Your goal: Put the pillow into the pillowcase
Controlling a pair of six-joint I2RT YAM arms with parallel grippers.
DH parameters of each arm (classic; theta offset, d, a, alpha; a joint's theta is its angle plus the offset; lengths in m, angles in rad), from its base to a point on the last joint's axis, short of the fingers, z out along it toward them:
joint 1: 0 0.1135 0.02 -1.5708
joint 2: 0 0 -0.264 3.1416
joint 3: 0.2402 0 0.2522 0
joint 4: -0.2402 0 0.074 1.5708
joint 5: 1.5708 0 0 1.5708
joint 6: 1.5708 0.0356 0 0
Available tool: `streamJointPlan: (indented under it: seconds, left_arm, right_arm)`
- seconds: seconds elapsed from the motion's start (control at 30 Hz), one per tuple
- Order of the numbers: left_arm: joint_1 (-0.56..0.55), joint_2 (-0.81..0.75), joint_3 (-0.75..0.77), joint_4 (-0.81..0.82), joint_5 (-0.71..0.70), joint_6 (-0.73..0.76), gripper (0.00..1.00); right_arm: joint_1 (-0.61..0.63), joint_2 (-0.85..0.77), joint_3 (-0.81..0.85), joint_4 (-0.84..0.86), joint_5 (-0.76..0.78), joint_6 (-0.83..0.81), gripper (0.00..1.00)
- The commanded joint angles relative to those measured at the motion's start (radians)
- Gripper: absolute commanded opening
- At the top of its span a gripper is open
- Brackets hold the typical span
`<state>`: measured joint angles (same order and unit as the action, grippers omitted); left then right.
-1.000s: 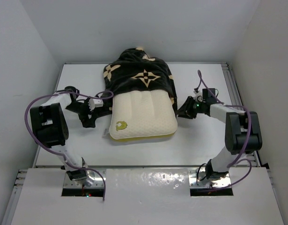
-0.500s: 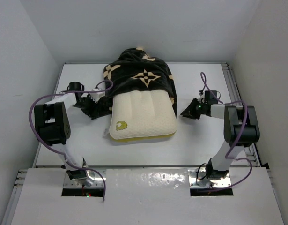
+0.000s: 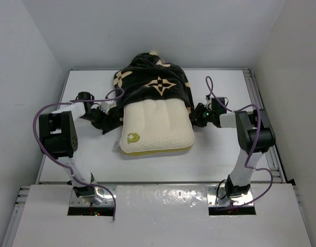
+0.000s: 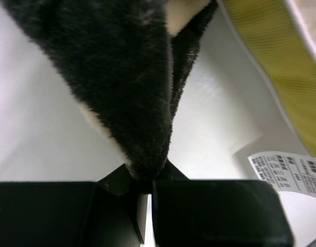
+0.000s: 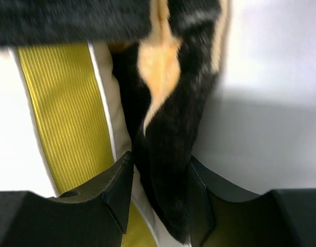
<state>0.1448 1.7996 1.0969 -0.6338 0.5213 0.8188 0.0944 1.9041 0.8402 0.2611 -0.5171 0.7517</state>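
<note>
The pillowcase (image 3: 152, 82) is covering the far half of the pillow (image 3: 156, 126), which is lying between my claws. I'm pinching the case's hem tight in the left claw (image 4: 147, 188). The right claw (image 5: 160, 193) is straddling the opposite hem, just beside the yellow band (image 5: 65, 118). It's not biting yet. I'm judging that both corners need drawing nearward evenly, with the hems lifted over the pillow's edges.

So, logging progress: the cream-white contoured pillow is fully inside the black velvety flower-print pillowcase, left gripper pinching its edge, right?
Not fully: the top view shows only the far part of the cream-white pillow inside the black pillowcase, the near half bare. The left gripper does pinch its edge.
</note>
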Motion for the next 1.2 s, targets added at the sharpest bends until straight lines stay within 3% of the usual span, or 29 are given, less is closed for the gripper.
streamJointPlan:
  seconds: [0.0,0.03,0.1,0.13,0.2,0.27,0.3,0.37,0.43,0.47,0.5,0.57,0.6,0.63,0.67,0.77,0.83,0.93,1.0,1.07,1.17]
  left_arm:
    - [0.001,-0.040,0.004,-0.041,0.072,0.023,0.00]
    - [-0.001,-0.034,0.006,-0.064,0.078,0.031,0.00]
    - [-0.005,-0.029,0.009,-0.090,0.091,0.052,0.00]
    - [-0.008,-0.026,0.012,-0.102,0.094,0.059,0.00]
    - [-0.010,-0.017,0.059,-0.177,0.117,0.056,0.00]
    - [-0.004,0.012,0.128,-0.271,0.181,0.043,0.00]
    - [0.012,0.018,0.217,-0.396,0.222,0.054,0.00]
    - [0.025,0.035,0.308,-0.531,0.369,0.115,0.00]
    - [0.036,0.056,0.456,-0.683,0.459,0.079,0.00]
    - [0.038,0.066,0.566,-0.685,0.530,0.019,0.00]
    - [0.047,0.079,0.631,-0.684,0.564,-0.025,0.00]
    - [0.053,0.150,0.795,-0.685,0.624,-0.163,0.00]
    - [0.059,0.209,0.977,-0.684,0.625,-0.212,0.00]
    - [0.058,0.224,1.047,-0.672,0.619,-0.254,0.00]
    - [0.059,0.228,1.108,-0.631,0.555,-0.268,0.00]
    - [0.076,0.247,1.112,-0.631,0.484,-0.316,0.00]
    - [0.081,0.285,1.107,-0.687,0.458,-0.264,0.00]
    - [0.101,0.262,1.011,-0.685,0.410,-0.202,0.00]
    - [0.134,0.236,1.047,-0.685,0.427,-0.176,0.00]
    - [0.174,0.222,1.179,-0.641,0.431,-0.210,0.00]
    - [0.245,0.155,1.225,-0.447,0.456,-0.372,0.00]
  right_arm:
    - [0.004,-0.031,-0.090,-0.065,0.040,-0.032,0.42]
    - [0.007,-0.039,-0.102,-0.048,0.049,-0.025,0.42]
    - [0.011,-0.022,-0.095,0.009,0.052,-0.003,0.20]
    - [0.016,-0.007,-0.073,0.013,0.049,0.001,0.03]
    - [0.019,0.006,-0.017,-0.025,0.011,0.023,0.00]
    - [0.024,-0.055,-0.009,-0.099,-0.137,0.026,0.00]
    - [0.028,-0.098,0.000,-0.146,-0.188,0.003,0.00]
    - [0.059,-0.274,0.040,-0.375,-0.286,-0.041,0.00]
    - [0.064,-0.411,0.196,-0.454,-0.415,0.024,0.00]
    - [0.058,-0.437,0.317,-0.312,-0.461,0.134,0.00]
    - [0.048,-0.451,0.368,-0.171,-0.489,0.433,0.00]
    - [0.021,-0.412,0.489,0.171,-0.476,0.706,0.00]
    - [0.013,-0.381,0.614,0.225,-0.463,0.888,0.00]
    - [-0.001,-0.352,0.654,0.348,-0.446,0.967,0.00]
    - [-0.004,-0.311,0.654,0.430,-0.376,1.136,0.00]
    - [-0.016,-0.278,0.535,0.648,-0.214,1.366,0.00]
    - [-0.036,-0.284,0.493,0.602,-0.152,1.364,0.00]
    - [-0.053,-0.329,0.497,0.378,-0.087,1.192,0.00]
    - [-0.061,-0.356,0.528,0.320,-0.067,1.100,0.00]
    - [-0.087,-0.382,0.502,0.291,-0.070,1.072,0.00]
    - [-0.165,-0.476,0.372,0.310,-0.066,1.072,0.00]
